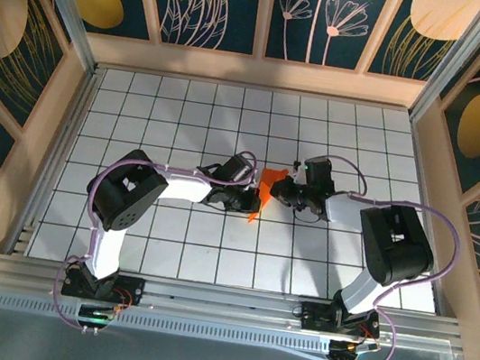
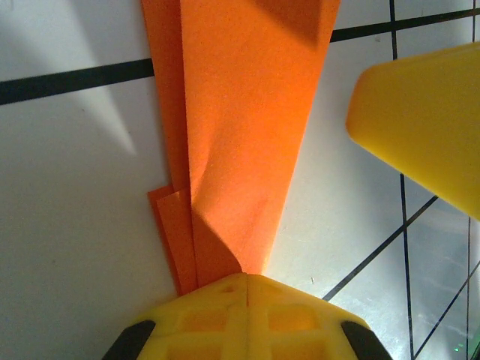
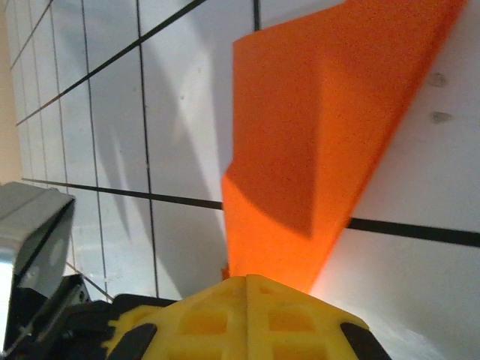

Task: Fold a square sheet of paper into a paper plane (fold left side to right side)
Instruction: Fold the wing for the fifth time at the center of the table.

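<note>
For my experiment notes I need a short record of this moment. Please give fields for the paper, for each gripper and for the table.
paper: folded orange paper, several layers, narrow, tapering
place: near the middle of the table, between the two grippers
left gripper: shut on one end of the folded orange paper
right gripper: shut on the folded orange paper from the opposite side
table surface: white with black grid lines

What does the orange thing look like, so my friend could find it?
Look at the middle of the white gridded table, where the two robot arms meet. The left gripper and right gripper both pinch the folded orange paper there. It is the only thin, bright orange thing among white and black arms.
</note>
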